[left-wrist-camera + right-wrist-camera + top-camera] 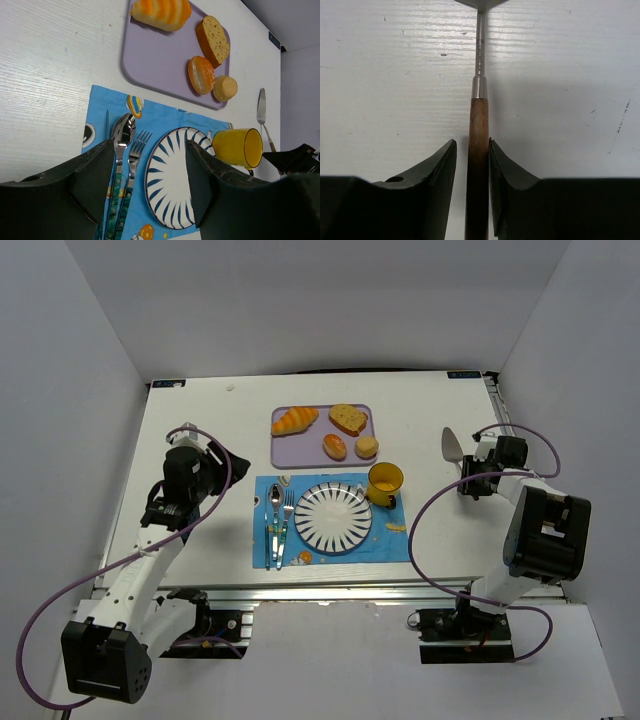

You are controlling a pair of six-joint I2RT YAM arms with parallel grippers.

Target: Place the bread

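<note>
The bread, a golden-orange croissant (295, 420) (162, 12), lies at the left end of a lilac tray (290, 455) (150, 60) at the back of the table. My left gripper (222, 458) (150, 150) hangs open and empty over the bare table just left of the blue placemat (262, 540), short of the tray. My right gripper (470, 480) (471, 142) is far to the right, straddling the wooden handle of a metal-bladed spatula (452, 445) (479, 50). Its right finger touches the handle and a thin gap shows at its left finger.
On the tray beside the croissant lie a bread slice (348, 419) and two small rolls (335, 446) (367, 447). The placemat carries a striped plate (333, 517), a yellow mug (385, 481), a spoon (274, 502) and a fork (288, 510). White walls enclose the table.
</note>
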